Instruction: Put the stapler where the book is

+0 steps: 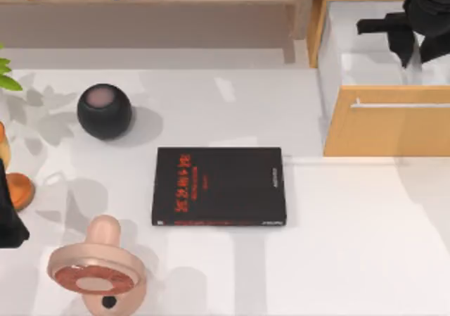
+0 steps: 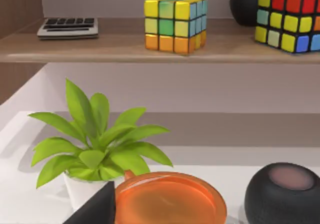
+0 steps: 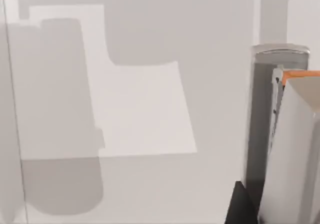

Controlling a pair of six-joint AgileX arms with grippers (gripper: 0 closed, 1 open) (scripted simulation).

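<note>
At the centre of the counter [image 1: 351, 245] in the top view lies the book [image 1: 219, 186], flat, cover up, red lettering toward its nine o'clock end. A dark round speaker [image 1: 104, 110] sits at its ten o'clock, a pink handled object [image 1: 97, 270] at its eight o'clock. The right arm [image 1: 415, 17] hangs over the open drawer [image 1: 383, 98] at one o'clock; the left arm [image 1: 10, 221] shows at the nine o'clock edge. I cannot tell either gripper's opening. In the right wrist view a pale grey-white object with an orange part [image 3: 290, 149] is close to the camera; I cannot tell whether it is the stapler.
</note>
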